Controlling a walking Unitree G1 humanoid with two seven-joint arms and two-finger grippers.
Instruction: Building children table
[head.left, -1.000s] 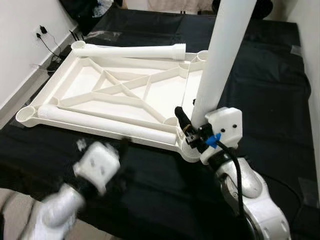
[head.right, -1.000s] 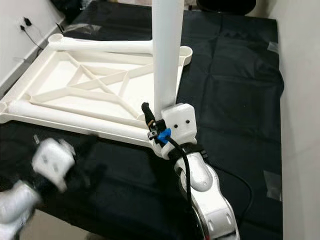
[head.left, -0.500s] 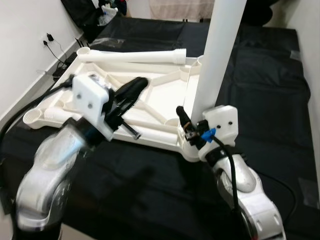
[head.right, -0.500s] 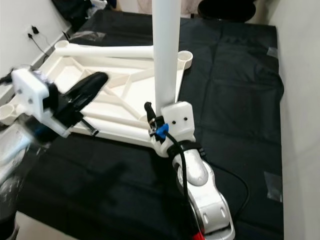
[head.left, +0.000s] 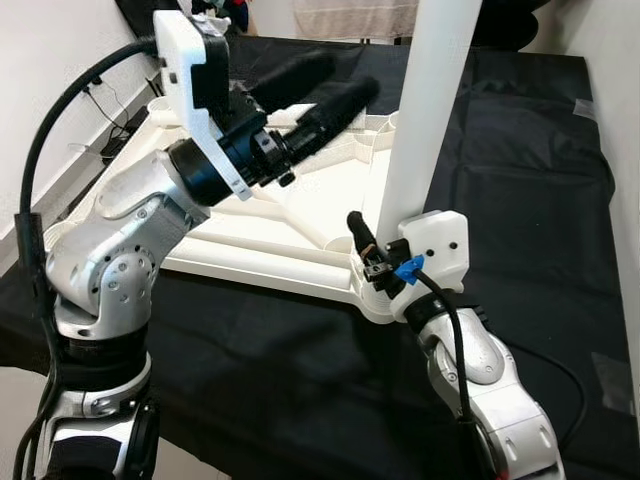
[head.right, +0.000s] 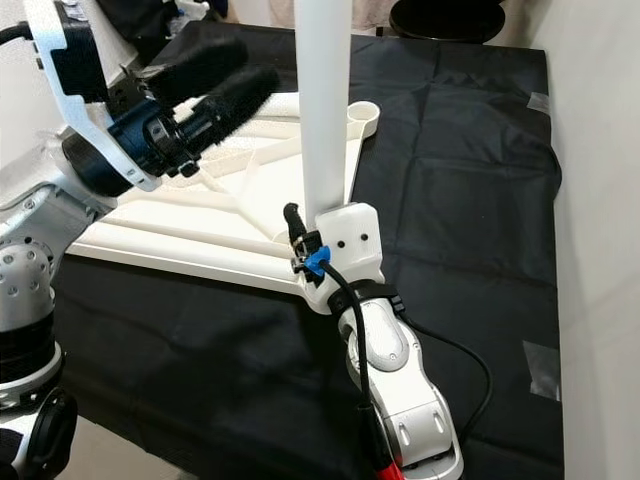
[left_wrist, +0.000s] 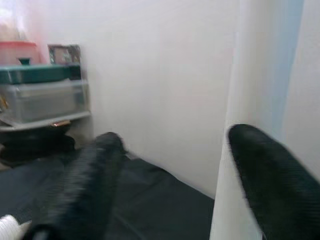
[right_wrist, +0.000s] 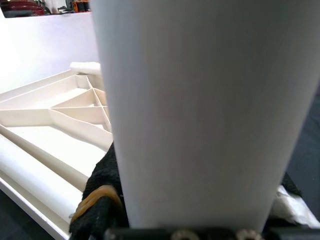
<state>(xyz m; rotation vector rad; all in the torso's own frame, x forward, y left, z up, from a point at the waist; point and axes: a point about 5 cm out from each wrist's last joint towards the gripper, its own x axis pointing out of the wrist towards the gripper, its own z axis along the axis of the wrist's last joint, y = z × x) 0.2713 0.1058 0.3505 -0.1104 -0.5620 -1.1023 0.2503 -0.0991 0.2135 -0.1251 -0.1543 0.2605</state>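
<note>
From the head views, the upturned white tabletop (head.left: 250, 235) lies on a black cloth (head.left: 520, 150), and the right gripper (head.left: 385, 262) is clamped on an upright white table leg (head.left: 430, 110) standing in the corner socket right beside it. The left gripper (head.left: 330, 90) hovers above the tabletop, fingers spread, tips near that leg. The left wrist view has both black fingers (left_wrist: 90, 180) apart, the leg just past one. The right wrist view has the leg (right_wrist: 200, 115) held close, tabletop (right_wrist: 45, 125) beside.
</note>
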